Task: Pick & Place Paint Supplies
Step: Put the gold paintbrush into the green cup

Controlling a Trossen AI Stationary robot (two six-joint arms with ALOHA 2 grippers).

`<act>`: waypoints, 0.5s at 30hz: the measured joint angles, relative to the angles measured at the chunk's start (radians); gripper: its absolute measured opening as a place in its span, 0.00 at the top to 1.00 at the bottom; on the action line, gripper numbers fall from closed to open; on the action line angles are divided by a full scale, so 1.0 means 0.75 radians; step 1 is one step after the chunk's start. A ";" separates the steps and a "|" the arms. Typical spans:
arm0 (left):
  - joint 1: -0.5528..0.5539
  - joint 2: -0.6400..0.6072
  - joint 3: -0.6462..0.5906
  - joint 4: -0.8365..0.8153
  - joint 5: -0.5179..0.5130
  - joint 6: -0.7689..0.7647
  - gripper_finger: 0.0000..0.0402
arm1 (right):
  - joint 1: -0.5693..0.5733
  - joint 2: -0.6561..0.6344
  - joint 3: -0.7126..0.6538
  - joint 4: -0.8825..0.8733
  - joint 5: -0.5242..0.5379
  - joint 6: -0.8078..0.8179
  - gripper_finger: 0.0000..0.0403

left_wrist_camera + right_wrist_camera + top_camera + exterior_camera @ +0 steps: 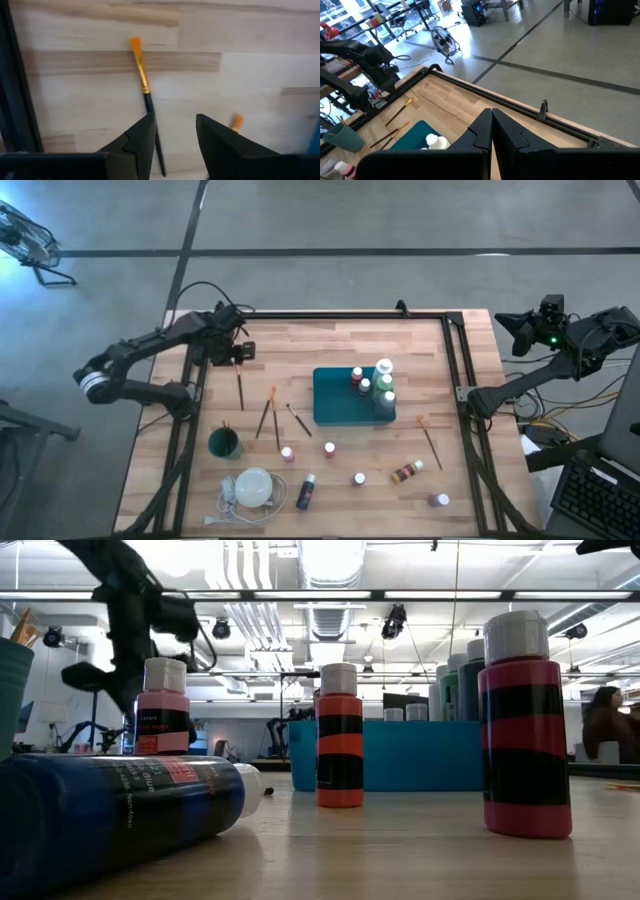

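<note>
Just beside the open left end effector (174, 131): an orange-tipped brush (145, 92).

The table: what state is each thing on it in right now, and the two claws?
Left gripper: open, above a lone brush lying flat, holding nothing.
Right gripper: shut, empty, parked off the table's right edge.
Teal tray: holds several upright bottles.
Blue bottle: lying on its side.
Red bottle: upright, capped.
Green cup: upright, brushes inside.
</note>
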 joint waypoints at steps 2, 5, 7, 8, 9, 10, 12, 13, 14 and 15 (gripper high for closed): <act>0.003 0.012 -0.042 0.035 0.000 0.001 0.63 | 0.000 0.000 0.000 0.000 0.000 0.000 0.98; 0.018 0.017 -0.101 0.127 0.000 0.000 0.63 | 0.000 0.000 0.000 0.000 0.000 0.000 0.98; 0.037 0.017 -0.139 0.187 0.000 -0.008 0.63 | 0.000 0.000 0.000 0.000 0.000 0.000 0.98; 0.047 0.017 -0.154 0.207 0.000 -0.010 0.63 | 0.000 0.000 0.000 0.000 0.000 0.000 0.98; 0.057 0.017 -0.166 0.219 0.000 -0.013 0.63 | 0.000 0.000 0.000 0.000 0.000 0.000 0.98; 0.067 0.017 -0.175 0.228 -0.003 -0.018 0.63 | 0.000 0.000 0.000 0.000 0.000 0.000 0.98; 0.088 0.017 -0.191 0.232 -0.015 -0.021 0.62 | 0.000 0.000 0.000 0.000 0.000 0.000 0.98; 0.099 0.017 -0.200 0.240 -0.024 -0.020 0.61 | 0.000 0.000 0.000 0.000 0.000 0.000 0.98; 0.113 0.017 -0.210 0.255 -0.027 -0.016 0.60 | -0.001 0.000 0.000 0.000 0.000 0.000 0.98; 0.127 0.017 -0.220 0.273 -0.032 -0.009 0.59 | 0.000 0.000 0.000 0.000 0.000 0.000 0.98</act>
